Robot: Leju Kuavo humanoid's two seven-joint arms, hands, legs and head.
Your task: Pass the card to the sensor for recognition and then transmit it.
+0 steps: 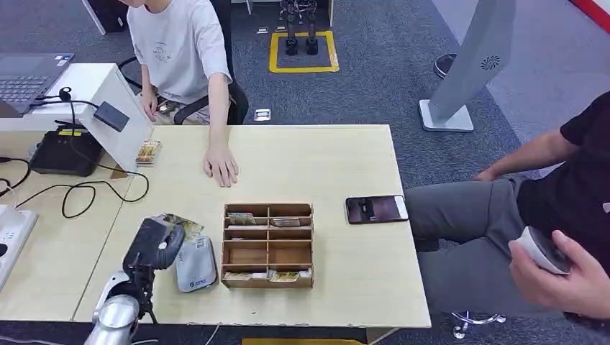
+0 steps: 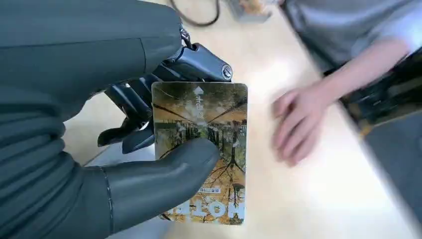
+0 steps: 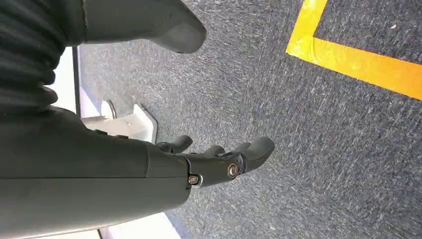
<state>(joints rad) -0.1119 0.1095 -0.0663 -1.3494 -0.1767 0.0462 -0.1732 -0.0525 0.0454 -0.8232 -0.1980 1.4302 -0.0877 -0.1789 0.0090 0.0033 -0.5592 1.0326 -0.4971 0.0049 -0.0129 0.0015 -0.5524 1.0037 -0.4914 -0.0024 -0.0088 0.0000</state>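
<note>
My left hand [image 1: 153, 244] hovers over the table's near left part, left of the wooden card box [image 1: 267, 246]. It pinches a card [image 2: 209, 144] printed with an autumn-tree picture between thumb and fingers; a corner of the card [image 1: 180, 224] shows past the hand in the head view. The sensor, a flat grey device, is on the table just left of the card box. In the right wrist view my right hand [image 3: 219, 159] hangs beside the table over grey carpet, fingers apart and holding nothing.
The grey sensor [image 1: 195, 264] lies beside the box. A person's hand [image 1: 221, 165] rests on the table's far side. A black phone [image 1: 376, 209], a card stack [image 1: 148, 152], a black device [image 1: 63, 152] with cables and a laptop [image 1: 29, 75] are around. A seated person is at the right.
</note>
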